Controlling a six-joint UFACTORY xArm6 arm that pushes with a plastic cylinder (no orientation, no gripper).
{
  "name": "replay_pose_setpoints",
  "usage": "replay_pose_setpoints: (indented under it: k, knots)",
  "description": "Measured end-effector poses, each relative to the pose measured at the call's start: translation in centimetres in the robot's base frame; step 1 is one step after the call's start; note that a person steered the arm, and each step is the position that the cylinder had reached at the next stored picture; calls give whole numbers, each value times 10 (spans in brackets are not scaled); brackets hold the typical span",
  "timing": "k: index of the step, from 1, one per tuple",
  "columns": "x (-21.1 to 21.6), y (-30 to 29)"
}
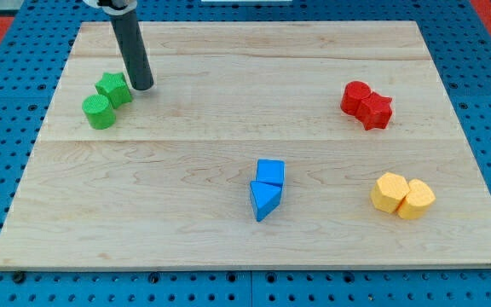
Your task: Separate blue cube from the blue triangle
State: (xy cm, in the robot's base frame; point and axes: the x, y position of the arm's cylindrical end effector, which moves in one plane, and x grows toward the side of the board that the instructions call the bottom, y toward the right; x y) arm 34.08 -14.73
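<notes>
Contact between the blue cube (pixel 271 171) and the blue triangle (pixel 263 200) is what you must break: they sit touching, cube above triangle in the view, at the worktop's (pixel 186 170) lower centre. Your rod has no fingers to spread or pinch, only my tip (pixel 142 87), now well apart at the view's upper left, just beside the green blocks (pixel 106 100). Steer clear of those, approach the seam from one side, and push the cube squarely toward the view's top so the triangle likely stays put.
</notes>
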Motion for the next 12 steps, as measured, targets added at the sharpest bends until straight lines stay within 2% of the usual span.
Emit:
replay_pose_setpoints:
  k: [7, 8, 10, 11, 12]
  knots:
    - [0, 26]
    - [5, 54]
    - [74, 163]
    - [121, 183]
    - [169, 178]
